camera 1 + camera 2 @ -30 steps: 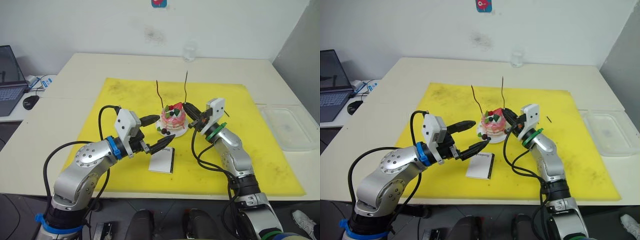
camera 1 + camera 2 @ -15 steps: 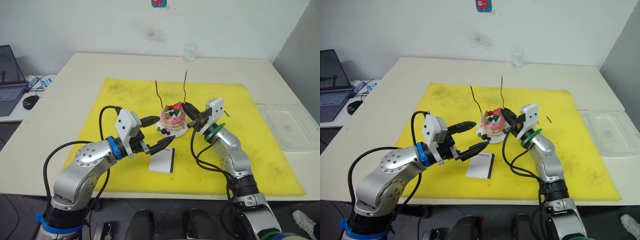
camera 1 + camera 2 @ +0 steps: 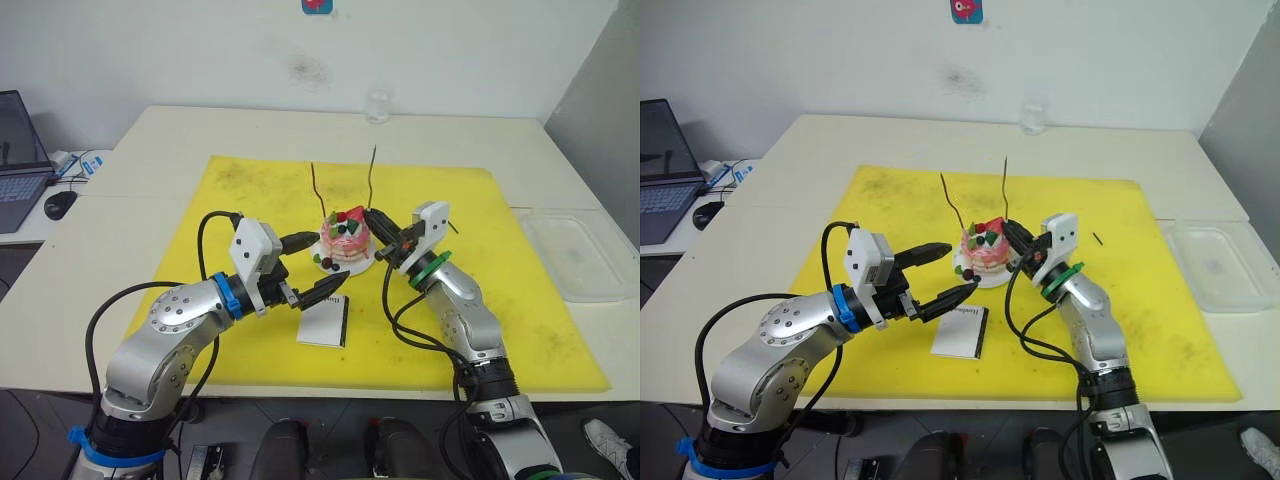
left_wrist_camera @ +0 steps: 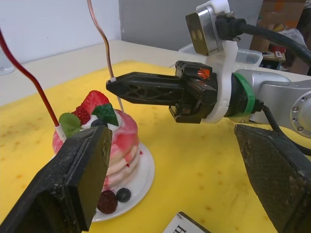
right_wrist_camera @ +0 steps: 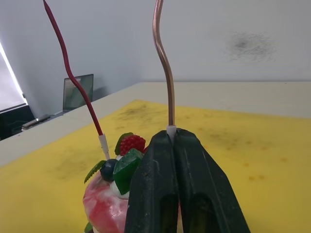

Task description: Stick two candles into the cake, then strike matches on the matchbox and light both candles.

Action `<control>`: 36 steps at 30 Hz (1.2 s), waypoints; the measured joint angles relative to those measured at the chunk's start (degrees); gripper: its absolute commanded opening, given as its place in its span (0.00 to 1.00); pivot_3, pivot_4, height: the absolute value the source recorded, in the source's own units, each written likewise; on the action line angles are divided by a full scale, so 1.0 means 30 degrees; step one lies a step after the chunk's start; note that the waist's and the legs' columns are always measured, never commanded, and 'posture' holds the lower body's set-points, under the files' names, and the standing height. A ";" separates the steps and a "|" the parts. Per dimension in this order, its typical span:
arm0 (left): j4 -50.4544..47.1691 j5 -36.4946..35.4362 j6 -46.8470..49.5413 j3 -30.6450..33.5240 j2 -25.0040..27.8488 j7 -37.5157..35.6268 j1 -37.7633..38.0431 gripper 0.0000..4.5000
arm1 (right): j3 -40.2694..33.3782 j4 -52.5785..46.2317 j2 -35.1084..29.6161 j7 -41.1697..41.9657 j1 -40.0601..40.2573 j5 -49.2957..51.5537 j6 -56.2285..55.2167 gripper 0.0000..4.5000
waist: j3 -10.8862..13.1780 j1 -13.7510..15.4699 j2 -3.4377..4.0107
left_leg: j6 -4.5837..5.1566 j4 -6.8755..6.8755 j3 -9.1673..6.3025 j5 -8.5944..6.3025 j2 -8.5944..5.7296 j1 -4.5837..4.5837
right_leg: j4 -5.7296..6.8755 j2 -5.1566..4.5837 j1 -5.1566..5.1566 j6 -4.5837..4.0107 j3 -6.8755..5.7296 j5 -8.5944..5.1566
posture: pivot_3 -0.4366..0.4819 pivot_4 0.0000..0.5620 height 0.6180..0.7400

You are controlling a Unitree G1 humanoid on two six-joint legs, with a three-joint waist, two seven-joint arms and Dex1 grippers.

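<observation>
two candles are seen at the cake: the dark red candle standing in its left side and the tan candle held at its right, both rising well above the frosting. the tan candle's white base is pinched between the closed fingers of the right gripper, as the right wrist view shows at. the left gripper is held open just in front of the cake, one finger near the plate, nothing between the fingers. the matchbox lies flat on the yellow mat, just beside the lower left fingertip and near the cake's plate; dark print runs along its far end, but only a fragment starting with "h" can be made out, part of it being cut off in the left wrist view. a red mark on the right gripper's body is too small to be read. a short dark stick lies on the mat beyond the right arm; whether it is a match cannot be told. a laptop and mouse sit on the table's left edge, cut off by the frame; a clear tray rests at the right, a clear glass by the wall, and a red-and-blue sticker is cropped at the top.
</observation>
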 measured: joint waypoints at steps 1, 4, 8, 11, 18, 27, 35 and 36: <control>0.0000 -0.0007 0.0008 0.0000 0.0000 -0.0008 0.0000 1.00 | -0.0010 -0.0100 0.0049 -0.0002 0.0002 0.0148 0.0180 0.01 | 0.0000 0.0000 0.0000 | -0.0001 0.0000 0.0001 0.0000 0.0005 -0.0001 | -0.0002 -0.0001 0.0000 0.0000 0.0001 0.0000 | 0.48 0.27 1.00; 0.0000 -0.0026 0.0033 0.0000 0.0000 -0.0064 0.0000 1.00 | -0.0014 -0.0257 0.0131 -0.0022 0.0002 0.0333 0.0562 0.01 | 0.0001 0.0000 0.0001 | -0.0001 -0.0006 0.0001 -0.0001 0.0008 -0.0003 | -0.0010 -0.0003 -0.0001 -0.0002 -0.0002 -0.0001 | 0.48 0.27 1.00; -0.0001 -0.0032 0.0063 0.0000 0.0000 -0.0224 0.0000 1.00 | -0.0077 -0.0260 0.0138 -0.0060 0.0001 0.0504 0.0788 0.01 | 0.0001 -0.0001 0.0001 | -0.0001 -0.0009 0.0003 -0.0001 0.0008 -0.0005 | -0.0016 -0.0003 -0.0003 -0.0004 -0.0001 -0.0002 | 0.48 0.27 1.00; -0.0002 -0.0035 0.0081 0.0000 0.0000 -0.0301 0.0001 1.00 | -0.0122 -0.0259 0.0167 -0.0100 -0.0001 0.0509 0.0790 0.01 | 0.0001 -0.0002 0.0003 | 0.0000 -0.0014 0.0003 -0.0001 0.0009 -0.0007 | -0.0022 -0.0003 -0.0005 -0.0005 -0.0002 -0.0003 | 0.48 0.27 1.00; -0.0015 -0.0054 0.0278 0.0000 0.0001 -0.0313 0.0009 1.00 | -0.0155 -0.0090 0.0042 -0.0580 -0.0057 0.0055 0.0183 0.01 | 0.0002 -0.0003 0.0003 | -0.0001 -0.0017 0.0004 -0.0001 0.0007 -0.0015 | -0.0035 -0.0003 -0.0009 -0.0005 -0.0001 -0.0003 | 0.48 0.27 1.00; -0.0046 -0.0069 0.0317 0.0000 0.0000 -0.0312 0.0014 1.00 | -0.0145 0.0177 -0.0012 -0.0758 -0.0371 -0.0194 -0.0430 0.01 | 0.0004 -0.0004 0.0004 | -0.0001 -0.0025 0.0005 -0.0002 0.0009 -0.0023 | -0.0049 -0.0004 -0.0011 -0.0006 -0.0002 -0.0004 | 0.48 0.27 1.00; -0.0147 -0.0096 0.0323 0.0001 0.0001 -0.0325 0.0014 1.00 | -0.0006 0.0177 0.0040 -0.0697 -0.0361 -0.0016 -0.0352 0.01 | 0.0005 -0.0004 0.0005 | -0.0002 -0.0027 0.0007 -0.0002 0.0010 -0.0025 | -0.0056 -0.0009 -0.0012 -0.0006 -0.0002 -0.0004 | 0.48 0.27 1.00; -0.0149 -0.0101 0.0323 0.0001 0.0001 -0.0326 0.0015 1.00 | 0.0019 0.0176 0.0042 -0.0667 -0.0333 0.0012 -0.0347 0.01 | 0.0005 -0.0003 0.0005 | -0.0001 -0.0028 0.0006 -0.0002 0.0011 -0.0024 | -0.0056 -0.0010 -0.0012 -0.0006 -0.0003 -0.0004 | 0.48 0.27 1.00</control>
